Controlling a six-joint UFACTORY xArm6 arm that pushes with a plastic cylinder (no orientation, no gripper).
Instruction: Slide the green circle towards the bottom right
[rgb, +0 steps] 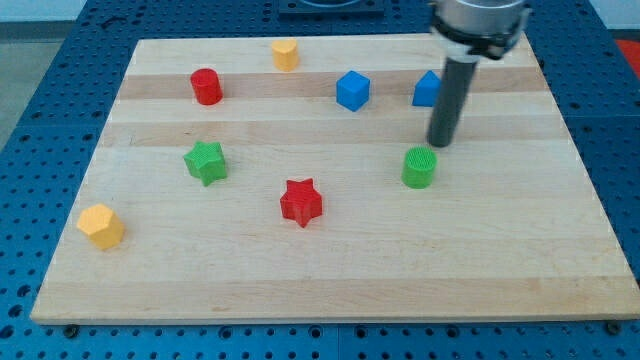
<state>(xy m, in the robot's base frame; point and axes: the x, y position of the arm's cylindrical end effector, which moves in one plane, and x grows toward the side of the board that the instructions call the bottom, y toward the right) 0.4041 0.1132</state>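
The dark rod is standing over the pale wooden board (560, 200), and my tip (439, 146) is resting just above and slightly to the view's right of the green circle block (420, 167), very near it; whether the two are touching cannot be told. There is no clamp of any kind here, only a bare rod, so nothing is being grasped. The green circle block is sitting right of the board's middle, well apart from the bottom right corner. Behind the rod, a blue block (427, 89) is partly hidden, and a blue cube (352, 90) is lying to its left. Along the view's top, a small yellow block (285, 54) and a red cylinder (206, 86) are sitting. A green star (205, 161) is on the left half, a red star (301, 202) near the centre, and a yellow hexagonal block (101, 226) near the left edge. The board is lying on a blue perforated table (40, 120).
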